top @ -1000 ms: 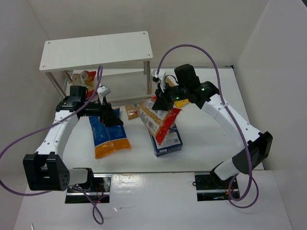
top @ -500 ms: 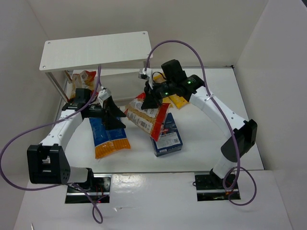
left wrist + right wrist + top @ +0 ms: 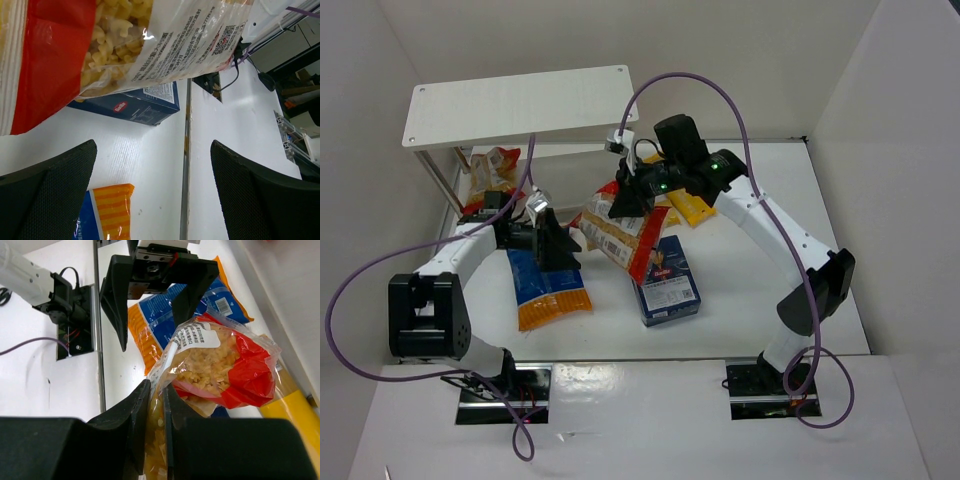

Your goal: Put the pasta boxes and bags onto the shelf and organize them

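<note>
My right gripper point(image 3: 626, 200) is shut on the edge of a clear pasta bag with red edges point(image 3: 617, 236), which hangs above the table in front of the shelf point(image 3: 520, 105). The right wrist view shows its fingers point(image 3: 156, 390) pinching the bag point(image 3: 220, 360). My left gripper point(image 3: 560, 248) stands open and holds nothing, just left of that bag point(image 3: 150, 40), over the blue-and-orange bag point(image 3: 548, 290). The dark blue pasta box point(image 3: 667, 280) lies flat on the table. A yellow spaghetti bag point(image 3: 690, 208) lies behind the right gripper.
More pasta bags point(image 3: 498, 165) sit on the shelf's lower board at its left end. Thin metal legs point(image 3: 629, 170) hold up the top board. White walls close in the table on the left, back and right. Purple cables loop over both arms.
My right arm has carried the red-edged bag left, off the blue box and close to the left gripper. The left gripper has moved slightly right and stayed open.
</note>
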`<act>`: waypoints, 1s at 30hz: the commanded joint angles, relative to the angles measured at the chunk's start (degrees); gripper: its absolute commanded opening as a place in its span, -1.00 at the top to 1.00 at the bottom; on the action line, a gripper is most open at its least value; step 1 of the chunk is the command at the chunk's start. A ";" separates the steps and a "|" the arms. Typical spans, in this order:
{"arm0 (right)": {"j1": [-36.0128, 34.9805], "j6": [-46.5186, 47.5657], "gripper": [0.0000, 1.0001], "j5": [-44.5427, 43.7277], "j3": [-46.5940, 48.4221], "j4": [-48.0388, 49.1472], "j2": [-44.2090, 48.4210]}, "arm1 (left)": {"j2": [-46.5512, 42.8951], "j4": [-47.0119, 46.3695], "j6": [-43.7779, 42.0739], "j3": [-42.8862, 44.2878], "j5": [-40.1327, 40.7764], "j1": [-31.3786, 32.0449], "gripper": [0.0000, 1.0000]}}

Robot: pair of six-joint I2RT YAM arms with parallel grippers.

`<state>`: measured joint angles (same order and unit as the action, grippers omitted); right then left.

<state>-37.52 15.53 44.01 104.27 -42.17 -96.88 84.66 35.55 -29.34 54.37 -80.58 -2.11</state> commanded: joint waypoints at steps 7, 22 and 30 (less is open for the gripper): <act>-0.28 -5.95 1.00 -2.51 5.33 9.56 1.70 | 1.65 -1.71 4.19 1.62 -3.02 -0.09 -1.00; -0.28 -5.60 1.00 4.42 2.18 8.42 4.06 | -16.28 -8.75 11.69 -1.82 8.59 -2.81 -1.00; -3.61 1.86 1.00 12.07 -3.72 4.47 8.10 | -20.77 -1.98 -3.78 0.03 12.90 -4.04 -1.00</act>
<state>-38.46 13.56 48.38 99.66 -40.99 -94.94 64.97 30.61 -24.08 51.92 -67.90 -5.98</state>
